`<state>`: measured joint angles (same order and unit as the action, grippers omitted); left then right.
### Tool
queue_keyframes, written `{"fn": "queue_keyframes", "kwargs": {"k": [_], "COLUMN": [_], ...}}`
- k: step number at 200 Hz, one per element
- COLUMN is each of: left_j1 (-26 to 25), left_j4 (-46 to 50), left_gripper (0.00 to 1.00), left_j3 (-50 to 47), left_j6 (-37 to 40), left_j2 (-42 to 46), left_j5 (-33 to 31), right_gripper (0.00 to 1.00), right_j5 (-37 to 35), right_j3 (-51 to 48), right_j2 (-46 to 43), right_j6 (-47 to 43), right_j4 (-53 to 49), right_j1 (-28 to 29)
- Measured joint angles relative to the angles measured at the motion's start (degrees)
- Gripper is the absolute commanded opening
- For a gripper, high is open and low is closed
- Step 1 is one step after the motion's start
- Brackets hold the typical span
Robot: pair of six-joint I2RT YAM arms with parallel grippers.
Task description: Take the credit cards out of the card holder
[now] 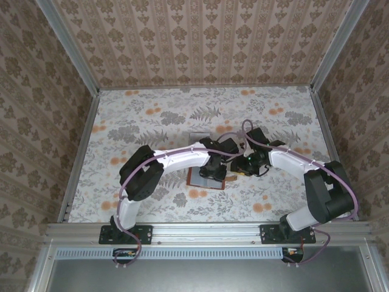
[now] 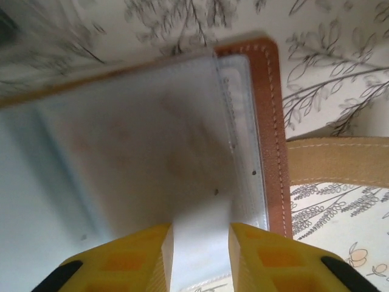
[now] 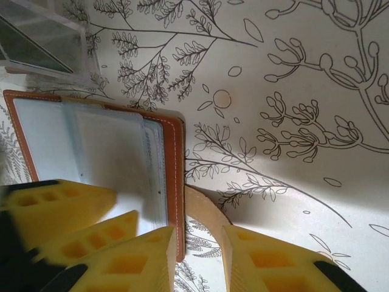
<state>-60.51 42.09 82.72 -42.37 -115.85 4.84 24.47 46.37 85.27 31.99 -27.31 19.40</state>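
Around: the flower-printed bench (image 1: 152, 115) carries the card holder (image 1: 205, 180) at its middle. A clear plastic tray (image 1: 197, 139) stands just beyond the card holder's far edge, apart from it.
In the way: from above, both arms bend in over the card holder from either side. They cover most of it, and only its near reddish-brown part shows.
Tray contents: in the right wrist view the clear plastic tray (image 3: 58, 36) is beside the card holder's brown corner. A dark flat sheet shows through its wall, but I cannot tell what it is.
Card holder: it lies open and flat (image 3: 176, 158), grey pockets up, with a stitched brown rim (image 2: 272, 121).
Strap tab: it runs out from the card holder's rim onto the bench (image 2: 337, 161).
Credit cards: pale grey layers (image 2: 134, 146) lie in and over the card holder's pocket. They are blurred, so I cannot count them.
Left claw: it is over the card holder's open face (image 2: 200, 234), yellow fingers (image 2: 143, 255) a narrow gap apart. A pale sheet fills that gap, but I cannot tell whether it is pinched.
Left claw, from the right wrist: its fingers (image 3: 67, 213) are on or just over the grey pocket.
Right claw: it is at the card holder's rim (image 3: 199, 243), jaws apart, with one finger (image 3: 146, 261) over the brown edge. The strap tab (image 3: 203, 207) curves across the gap, and bench print shows between the fingers.
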Motion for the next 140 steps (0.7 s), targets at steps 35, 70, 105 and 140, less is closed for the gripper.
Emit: {"fn": "queue_keyframes", "kwargs": {"k": [35, 70, 105, 140], "left_j1": [2.4, 2.9, 2.8, 2.9], "left_j4": [-7.6, -10.4, -10.8, -10.8], "left_gripper": [0.26, 0.25, 0.21, 0.17], "left_j3": [-4.6, -6.3, -6.8, -7.2], "left_j6": [-1.6, -2.5, -2.9, -3.1], "left_j2": [2.8, 3.5, 4.1, 4.5], "left_j5": [5.5, 7.4, 7.1, 7.0], "right_gripper": [0.28, 0.28, 0.24, 0.18], "right_j5": [0.0, 0.3, 1.7, 1.8], "right_j3": [0.0, 0.1, 0.9, 1.6], "right_j2": [0.0, 0.6, 3.8, 7.8], "right_j6": [0.3, 1.4, 2.5, 3.0], "right_j4": [0.2, 1.0, 3.2, 5.0], "right_j1": [0.1, 1.6, 4.1, 4.4]}}
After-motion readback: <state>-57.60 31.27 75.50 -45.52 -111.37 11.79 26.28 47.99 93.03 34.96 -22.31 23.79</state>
